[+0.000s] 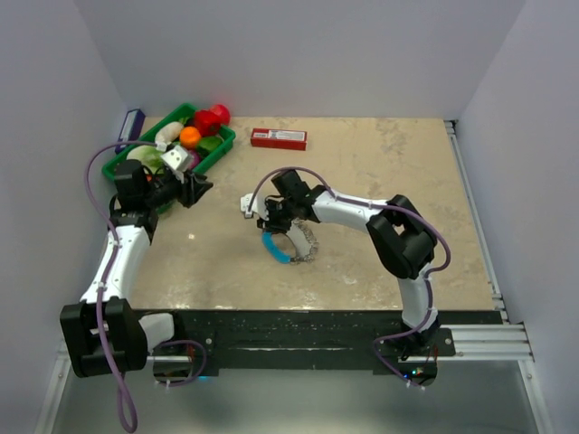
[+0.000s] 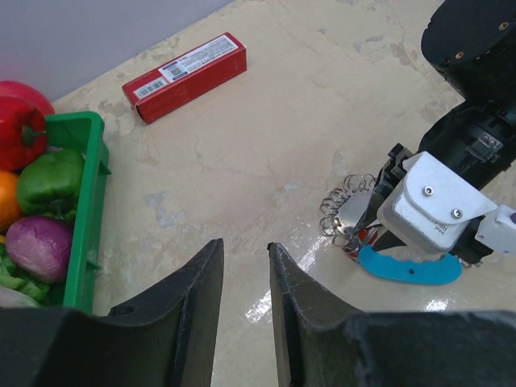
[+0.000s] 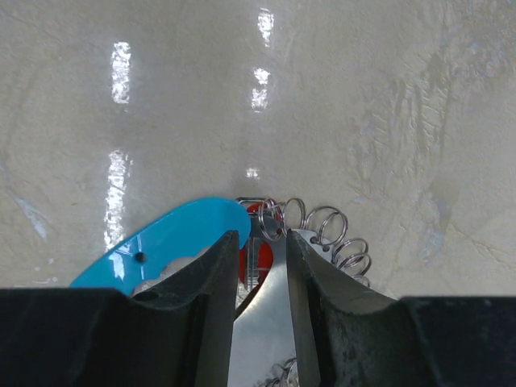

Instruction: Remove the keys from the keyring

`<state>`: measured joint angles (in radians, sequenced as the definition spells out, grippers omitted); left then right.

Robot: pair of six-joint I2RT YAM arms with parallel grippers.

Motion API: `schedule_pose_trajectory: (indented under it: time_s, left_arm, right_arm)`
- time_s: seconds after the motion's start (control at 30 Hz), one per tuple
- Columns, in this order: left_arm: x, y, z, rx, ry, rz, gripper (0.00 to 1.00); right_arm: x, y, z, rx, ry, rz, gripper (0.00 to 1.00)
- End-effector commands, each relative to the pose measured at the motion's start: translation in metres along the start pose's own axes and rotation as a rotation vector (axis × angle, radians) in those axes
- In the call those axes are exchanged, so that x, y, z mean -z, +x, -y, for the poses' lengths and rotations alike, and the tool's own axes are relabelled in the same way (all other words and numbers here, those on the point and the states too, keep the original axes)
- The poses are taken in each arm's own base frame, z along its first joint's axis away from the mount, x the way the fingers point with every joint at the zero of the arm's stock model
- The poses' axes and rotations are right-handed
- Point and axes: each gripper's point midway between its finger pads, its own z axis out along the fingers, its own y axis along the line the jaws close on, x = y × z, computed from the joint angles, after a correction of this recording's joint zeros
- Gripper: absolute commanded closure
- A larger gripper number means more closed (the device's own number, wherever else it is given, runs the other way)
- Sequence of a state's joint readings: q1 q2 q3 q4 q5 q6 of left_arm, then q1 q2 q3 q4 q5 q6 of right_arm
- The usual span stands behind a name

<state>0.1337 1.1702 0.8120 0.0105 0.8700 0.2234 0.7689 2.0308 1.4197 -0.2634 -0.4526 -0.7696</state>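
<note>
Right wrist view, keyring [image 3: 161, 238] beneath right hand [image 3: 262, 246], keys [image 3: 326, 234] fanned just ahead

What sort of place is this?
Probably a robot test booth, not a home: blank white walls box in a tabletop, two arms are bolted to its near edge, and a green bin holds toy-looking produce.

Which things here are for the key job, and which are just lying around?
For the job:
the keyring
the keys strung on it
the right claw, down at the keys

Just lying about:
the red box
the green basket
the vegetables in the basket
</note>
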Motion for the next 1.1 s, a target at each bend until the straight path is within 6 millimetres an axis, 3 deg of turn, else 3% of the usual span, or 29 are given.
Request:
schedule_pose_trajectory:
  time_s: [0.0,0.5,1.07]
  left_arm:
    - [0.004,-0.004,0.003,0.003,0.016,0.035,0.66]
    - [0.002,0.001,0.004,0.026,0.031,0.041,0.66]
    - [0.002,0.003,0.006,0.030,0.040,0.042,0.66]
  right_arm:
    - [0.003,-0.016,0.023,0.108,0.111,-0.001,0.66]
    - [-0.001,-0.008,0.026,0.199,0.179,-0.067,0.64]
    - [0.006,-0.008,0.014,0.267,0.149,-0.093,0.65]
